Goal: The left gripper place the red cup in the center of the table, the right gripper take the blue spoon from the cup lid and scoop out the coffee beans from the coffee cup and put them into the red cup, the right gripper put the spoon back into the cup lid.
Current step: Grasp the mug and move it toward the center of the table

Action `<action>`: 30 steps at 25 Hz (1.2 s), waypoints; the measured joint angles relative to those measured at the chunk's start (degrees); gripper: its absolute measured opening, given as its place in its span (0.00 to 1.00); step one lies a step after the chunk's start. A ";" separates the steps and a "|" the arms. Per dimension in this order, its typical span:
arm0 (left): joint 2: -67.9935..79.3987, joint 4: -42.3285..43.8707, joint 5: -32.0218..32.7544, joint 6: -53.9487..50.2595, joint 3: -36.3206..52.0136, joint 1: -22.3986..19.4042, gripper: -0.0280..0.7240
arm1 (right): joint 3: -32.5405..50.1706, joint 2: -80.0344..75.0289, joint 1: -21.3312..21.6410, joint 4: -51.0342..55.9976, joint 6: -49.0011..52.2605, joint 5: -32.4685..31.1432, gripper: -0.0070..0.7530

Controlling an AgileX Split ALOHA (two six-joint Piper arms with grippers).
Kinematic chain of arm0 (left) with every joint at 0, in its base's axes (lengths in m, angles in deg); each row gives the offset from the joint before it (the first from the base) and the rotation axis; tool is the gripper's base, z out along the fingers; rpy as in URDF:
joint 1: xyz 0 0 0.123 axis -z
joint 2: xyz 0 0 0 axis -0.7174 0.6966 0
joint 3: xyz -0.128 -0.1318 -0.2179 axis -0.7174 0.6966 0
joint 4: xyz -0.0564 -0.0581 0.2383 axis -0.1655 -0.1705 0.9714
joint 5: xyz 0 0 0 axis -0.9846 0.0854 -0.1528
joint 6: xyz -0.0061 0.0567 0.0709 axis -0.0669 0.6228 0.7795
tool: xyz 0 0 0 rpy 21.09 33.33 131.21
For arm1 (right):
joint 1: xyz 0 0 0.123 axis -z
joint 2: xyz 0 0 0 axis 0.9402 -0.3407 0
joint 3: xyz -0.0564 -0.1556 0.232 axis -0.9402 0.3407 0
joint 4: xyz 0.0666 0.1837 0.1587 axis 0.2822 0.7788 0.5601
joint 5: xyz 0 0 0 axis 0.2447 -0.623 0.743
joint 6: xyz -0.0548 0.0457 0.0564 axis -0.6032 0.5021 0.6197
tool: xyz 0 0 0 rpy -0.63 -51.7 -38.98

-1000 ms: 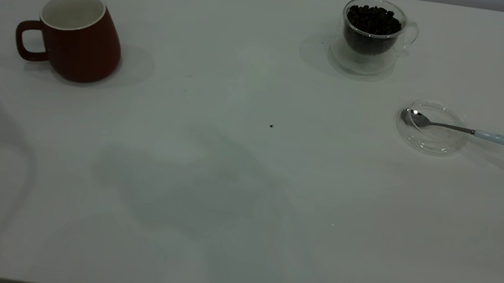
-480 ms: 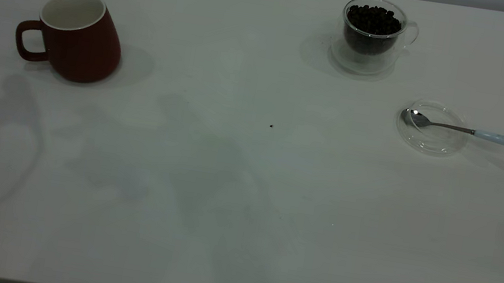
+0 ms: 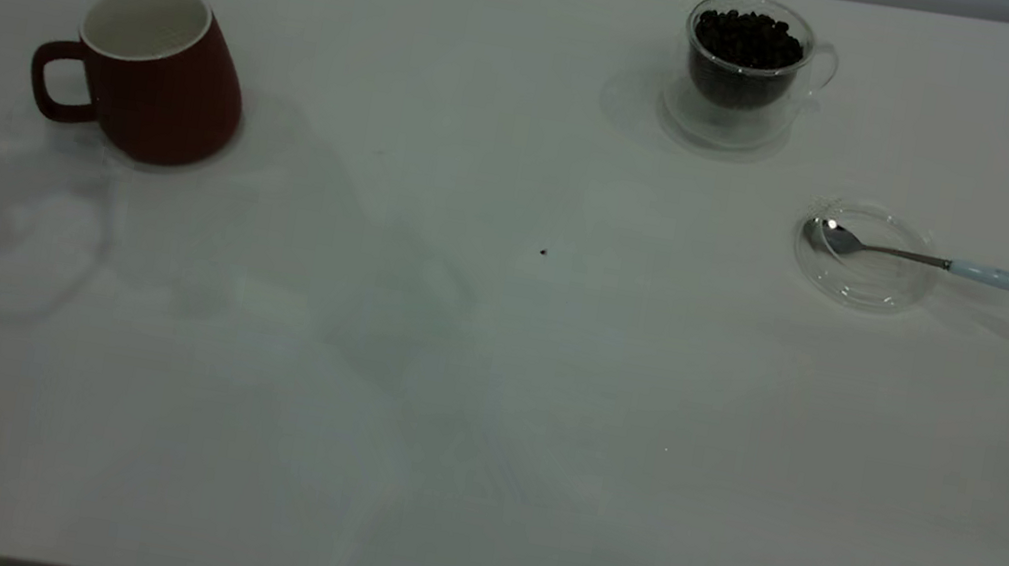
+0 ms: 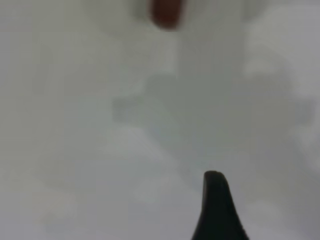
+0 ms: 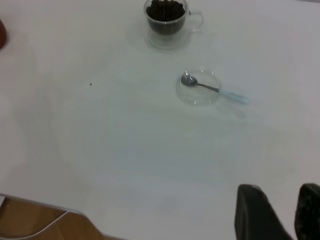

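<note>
Three steps on my list, none done; the first, moving the cup, is in hand.

Cup [image 3: 155, 74]: red, upright and empty, near the table's [image 3: 443, 415] left edge toward the far side, handle facing that edge. Not yet at the centre.

Left gripper [image 4: 216, 210]: near the left edge by the cup, apart from it. Only one fingertip shows in its wrist view, but the jaws stand wide open.

Right gripper [image 5: 280, 212]: parked high over the near right part of the table, jaws a little apart, holding nothing.

Coffee cup [image 3: 747, 63]: far edge, right of middle, heaped with beans [image 3: 748, 38].

Lid [image 3: 863, 256]: nearer the right edge. The spoon [image 3: 933, 260] has its bowl in the lid and its handle pointing toward the right edge.

Next move, as I judge it: bring the left gripper onto the cup's rim or handle, close, lift and carry it to the centre, where one stray speck [image 3: 543, 252] lies.
</note>
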 joint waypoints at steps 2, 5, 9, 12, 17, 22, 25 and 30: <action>2.21 0.06 -0.87 0.55 -1.89 0.21 0.80 | 0.00 0.00 0.00 0.00 0.00 0.00 0.32; 5.73 0.18 -1.79 1.20 -4.80 1.22 0.80 | 0.00 0.00 0.00 0.00 0.00 0.00 0.32; 10.30 0.18 -2.54 2.38 -8.36 3.44 0.80 | 0.00 0.00 0.00 0.00 0.00 0.00 0.32; 13.16 0.34 -3.00 2.65 -11.48 5.14 0.80 | 0.00 0.00 0.00 0.00 0.00 0.00 0.32; 16.81 0.56 -3.37 2.65 -16.01 6.87 0.80 | 0.00 0.00 0.00 0.00 0.00 0.00 0.32; 18.50 0.63 -3.98 4.15 -19.28 8.06 0.80 | 0.00 0.00 0.00 0.00 0.00 0.05 0.32; 19.20 0.64 -4.26 6.24 -20.95 9.72 0.80 | 0.00 0.00 0.00 0.00 0.00 0.05 0.32; 19.94 0.64 -6.29 8.34 -21.67 14.46 0.80 | 0.00 0.00 0.00 0.00 0.00 0.05 0.32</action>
